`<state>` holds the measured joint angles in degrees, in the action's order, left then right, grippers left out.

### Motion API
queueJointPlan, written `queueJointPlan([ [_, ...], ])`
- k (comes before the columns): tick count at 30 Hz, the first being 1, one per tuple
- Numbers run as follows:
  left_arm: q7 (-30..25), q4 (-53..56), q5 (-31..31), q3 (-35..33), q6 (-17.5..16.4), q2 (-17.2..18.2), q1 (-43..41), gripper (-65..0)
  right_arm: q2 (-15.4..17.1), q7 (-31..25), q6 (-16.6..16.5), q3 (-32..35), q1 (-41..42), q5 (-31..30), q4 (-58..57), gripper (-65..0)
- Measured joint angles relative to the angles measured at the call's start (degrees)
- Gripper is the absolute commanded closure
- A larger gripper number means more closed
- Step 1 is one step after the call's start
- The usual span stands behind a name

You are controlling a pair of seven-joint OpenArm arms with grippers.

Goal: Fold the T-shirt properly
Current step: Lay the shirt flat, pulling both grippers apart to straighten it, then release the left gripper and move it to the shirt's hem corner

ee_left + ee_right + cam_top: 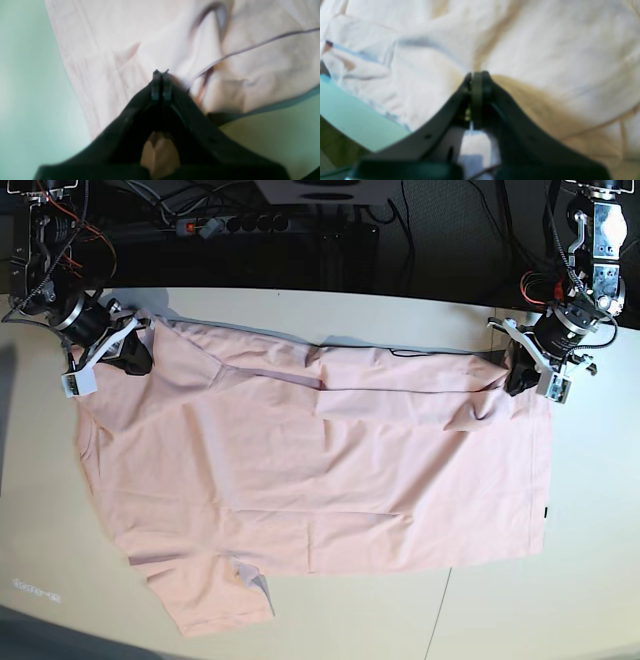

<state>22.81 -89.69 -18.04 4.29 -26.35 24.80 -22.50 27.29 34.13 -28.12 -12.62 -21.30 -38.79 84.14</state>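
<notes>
The pale pink T-shirt (300, 480) lies spread on the table with its plain side up; no print or neck label shows. Its far edge is lifted and partly folded toward the middle. My left gripper (517, 375) is at the shirt's far right corner, shut on the fabric. In the left wrist view the closed tips (161, 72) pinch the cloth (120, 45). My right gripper (135, 355) is at the far left corner, shut on the fabric. In the right wrist view (476, 73) cloth (545, 50) bunches around it. One sleeve (210, 600) lies at the front left.
The cream table (560, 600) has a thin seam (437, 610) at the front. A power strip and cables (230, 225) lie behind the table's back edge. Both arm bases stand at the back corners.
</notes>
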Motion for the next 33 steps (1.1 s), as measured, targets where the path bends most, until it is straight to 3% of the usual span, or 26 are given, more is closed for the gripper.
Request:
queueJointPlan([
  [16, 1.20, -3.85, 0.55, 0.55, 0.35, -0.35, -4.00, 0.0, -0.11, 2.58, -0.39, -11.37, -5.25, 0.22, 1.95, 0.0],
  [26, 1.73, -5.70, 0.52, 0.55, 0.94, -0.55, -5.97, 0.0, 3.04, 3.50, -0.42, -11.37, -5.70, -0.02, 1.84, 0.0],
  [33, 3.26, -6.10, 0.63, 0.55, 0.87, -0.55, -5.01, 0.0, 3.06, 3.63, -0.42, -11.37, -5.70, -0.28, 1.84, 0.0],
])
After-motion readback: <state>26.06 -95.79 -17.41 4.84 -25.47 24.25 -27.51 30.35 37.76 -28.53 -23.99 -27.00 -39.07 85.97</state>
